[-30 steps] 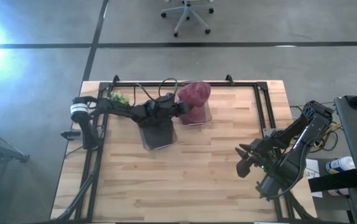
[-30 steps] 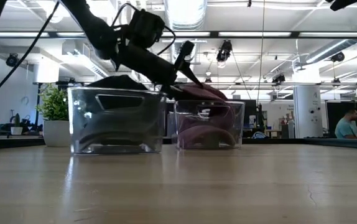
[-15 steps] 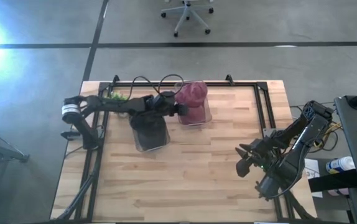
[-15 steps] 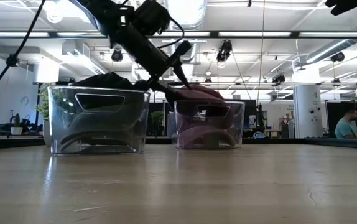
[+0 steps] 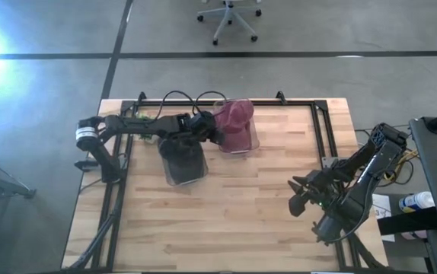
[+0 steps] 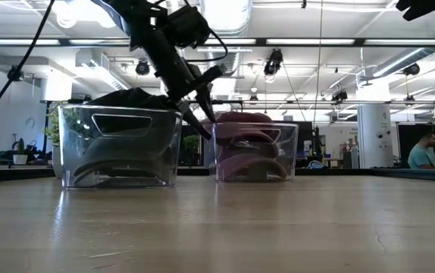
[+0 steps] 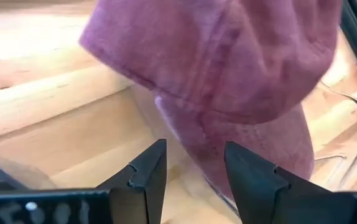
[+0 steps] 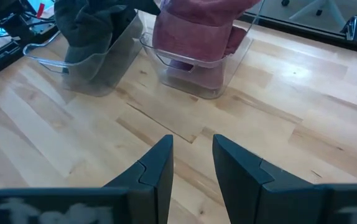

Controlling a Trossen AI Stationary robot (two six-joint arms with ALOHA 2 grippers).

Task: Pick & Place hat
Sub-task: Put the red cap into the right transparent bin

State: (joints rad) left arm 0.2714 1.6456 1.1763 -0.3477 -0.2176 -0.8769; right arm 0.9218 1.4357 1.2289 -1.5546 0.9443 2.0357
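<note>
A maroon hat (image 5: pixel 237 114) lies in a clear bin (image 5: pixel 243 146) at the table's far middle, bulging above the rim; it also shows in the low view (image 6: pixel 248 125) and the left wrist view (image 7: pixel 228 56). My left gripper (image 5: pixel 217 135) is open just to the left of that bin, fingers toward the hat and not touching it (image 7: pixel 194 155). A dark hat (image 5: pixel 182 152) fills a second clear bin (image 6: pixel 119 152) to the left. My right gripper (image 5: pixel 298 196) is open and empty over the table's right near part (image 8: pixel 191 149).
A small green plant (image 5: pixel 146 119) stands at the far left behind the bins. Black frame rails (image 5: pixel 321 129) and cables run along the table's far and side edges. Bare wood lies in the middle and near part. A person (image 6: pixel 422 152) sits far off in the room.
My left gripper has drawn back from the top of the maroon hat toward the table's left. The hat now sits lower in its bin. The bin with the dark hat has slid toward the table's left.
</note>
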